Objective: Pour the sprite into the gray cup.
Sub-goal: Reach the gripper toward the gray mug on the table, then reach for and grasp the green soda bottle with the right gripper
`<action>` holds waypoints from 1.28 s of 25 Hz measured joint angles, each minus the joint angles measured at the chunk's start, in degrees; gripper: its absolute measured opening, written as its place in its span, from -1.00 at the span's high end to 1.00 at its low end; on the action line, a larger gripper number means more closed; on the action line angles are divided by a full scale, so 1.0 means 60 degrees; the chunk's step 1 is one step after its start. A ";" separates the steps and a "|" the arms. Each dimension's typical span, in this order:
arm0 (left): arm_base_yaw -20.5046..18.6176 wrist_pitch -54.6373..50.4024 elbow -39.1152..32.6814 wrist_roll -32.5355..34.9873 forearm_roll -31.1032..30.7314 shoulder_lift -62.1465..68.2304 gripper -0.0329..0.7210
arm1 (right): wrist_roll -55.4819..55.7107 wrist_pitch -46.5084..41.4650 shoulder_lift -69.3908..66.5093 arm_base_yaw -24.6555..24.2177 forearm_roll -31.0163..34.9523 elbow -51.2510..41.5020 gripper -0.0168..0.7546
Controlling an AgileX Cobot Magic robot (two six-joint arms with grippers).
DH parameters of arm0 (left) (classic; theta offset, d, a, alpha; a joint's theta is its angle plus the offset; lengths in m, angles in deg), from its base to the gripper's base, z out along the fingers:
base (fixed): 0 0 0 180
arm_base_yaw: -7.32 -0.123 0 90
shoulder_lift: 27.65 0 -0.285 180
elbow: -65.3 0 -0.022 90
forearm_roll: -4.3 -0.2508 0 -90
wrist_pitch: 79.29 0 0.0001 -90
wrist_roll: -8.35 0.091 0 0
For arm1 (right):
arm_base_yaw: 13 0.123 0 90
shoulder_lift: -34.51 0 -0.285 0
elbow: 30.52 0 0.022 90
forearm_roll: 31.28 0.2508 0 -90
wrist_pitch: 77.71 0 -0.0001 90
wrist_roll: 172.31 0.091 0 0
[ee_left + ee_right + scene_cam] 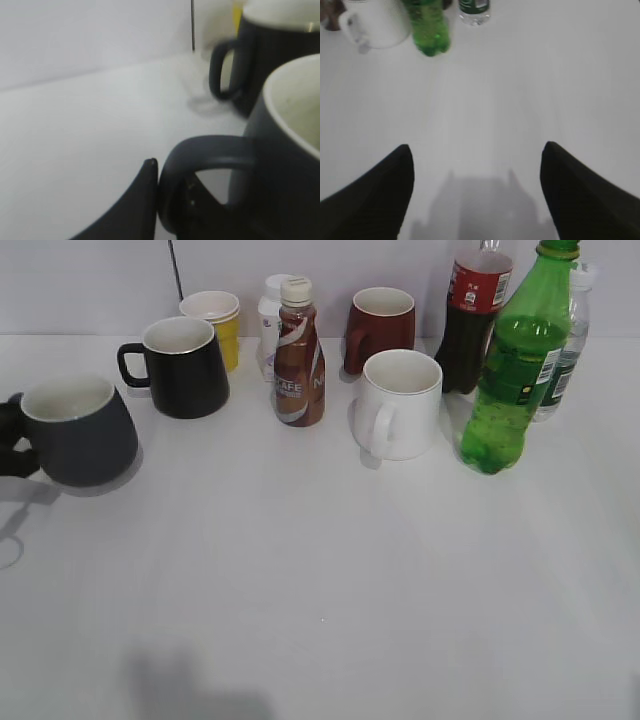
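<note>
The sprite (510,370), a tall green bottle, stands upright at the back right beside the white mug; its base shows in the right wrist view (427,25). The gray cup (80,435) sits upright and empty at the far left. In the left wrist view the gray cup (285,150) fills the right side. My left gripper (170,200) is closed on its loop handle, one finger outside and one through the loop; in the exterior view the left gripper (12,445) is at the left edge. My right gripper (477,155) is open and empty over bare table, well short of the sprite.
A black mug (185,365), a yellow cup (215,320), a brown coffee bottle (298,355), a white bottle (270,325), a maroon mug (382,328), a white mug (400,405), a cola bottle (472,320) and a clear water bottle (565,350) crowd the back.
</note>
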 joint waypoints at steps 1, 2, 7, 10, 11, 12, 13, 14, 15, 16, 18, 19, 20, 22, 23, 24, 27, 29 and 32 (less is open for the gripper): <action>0.0000 0.0000 -0.0033 -0.0142 -0.0011 -0.0156 0.75 | -0.0137 0.0034 0.0000 0.0000 0.0153 0.0014 -0.57; 0.0000 0.0000 -0.0075 -0.0206 -0.0011 -0.0363 0.75 | -0.0274 0.0148 -0.0017 0.0000 0.0294 0.0058 -0.57; 0.0000 0.0044 -0.0371 -0.0470 -0.0070 -0.1389 0.75 | -0.1125 0.3169 -0.0975 0.0000 0.0652 0.0232 -0.57; 0.0000 0.0034 -0.0617 -0.0847 -0.0194 -0.1935 0.75 | -0.1807 0.5947 -0.1919 0.0000 0.0976 0.0231 -0.57; 0.0000 0.0034 -0.0687 -0.0898 -0.0291 -0.2082 0.75 | -0.1888 0.6729 -0.2237 0.0000 0.1025 0.0231 -0.57; 0.0000 0.0034 -0.0762 -0.0973 -0.0407 -0.2255 0.75 | -0.1951 0.7572 -0.2633 0.0000 0.1050 0.0250 -0.57; 0.0000 0.0034 -0.0819 -0.1040 -0.0494 -0.2413 0.75 | -0.1992 0.8312 -0.3036 0.0000 0.1062 0.0261 -0.56; 0.0000 0.0034 -0.0888 -0.1145 -0.0590 -0.2563 0.75 | -0.2004 0.8832 -0.3435 0.0000 0.1082 0.0269 -0.54; 0.0000 0.0034 -0.0951 -0.1209 -0.0681 -0.2694 0.75 | -0.1988 0.9467 -0.3820 0.0000 0.1082 0.0251 -0.52; 0.0000 0.0034 -0.1010 -0.1248 -0.0757 -0.2819 0.75 | -0.1934 0.9920 -0.4127 0.0000 0.1164 0.0169 -0.51; 0.0000 0.0034 -0.1178 -0.1299 -0.0877 -0.3117 0.75 | -0.1564 1.1144 -0.4817 0.0064 0.1155 -0.0258 -0.49; 0.0000 0.0044 -0.1264 -0.1312 -0.0921 -0.3203 0.75 | -0.1223 1.1736 -0.5105 0.0134 0.1093 -0.0507 -0.48; 0.0000 0.0044 -0.1341 -0.1312 -0.0940 -0.3284 0.75 | -0.0814 1.2176 -0.5466 0.0241 0.0929 -0.0837 -0.48; 0.0043 0.0013 -0.1425 -0.1323 -0.0951 -0.3349 0.75 | -0.0037 1.3054 -0.6263 0.0533 0.0432 -0.1494 -0.48; 0.0112 -0.0013 -0.1427 -0.1323 -0.0935 -0.3360 0.75 | 0.0267 1.3342 -0.6629 0.0726 0.0183 -0.1731 -0.48; 0.0222 -0.0031 -0.1427 -0.1333 -0.0916 -0.3364 0.75 | 0.0572 1.3636 -0.7090 0.0928 -0.0053 -0.1952 -0.48; 0.0649 -0.0031 -0.1435 -0.1333 -0.0928 -0.3364 0.75 | 0.0802 1.4418 -0.8649 0.1497 -0.0754 -0.2176 -0.48; 0.0918 -0.0031 -0.1435 -0.1343 -0.0938 -0.3364 0.75 | 0.0707 1.5247 -0.9539 0.1753 -0.1123 -0.2183 -0.48; 0.1251 -0.0125 -0.1435 -0.1343 -0.0947 -0.3372 0.75 | 0.0589 1.6827 -1.1252 0.1883 -0.1426 -0.2183 -0.54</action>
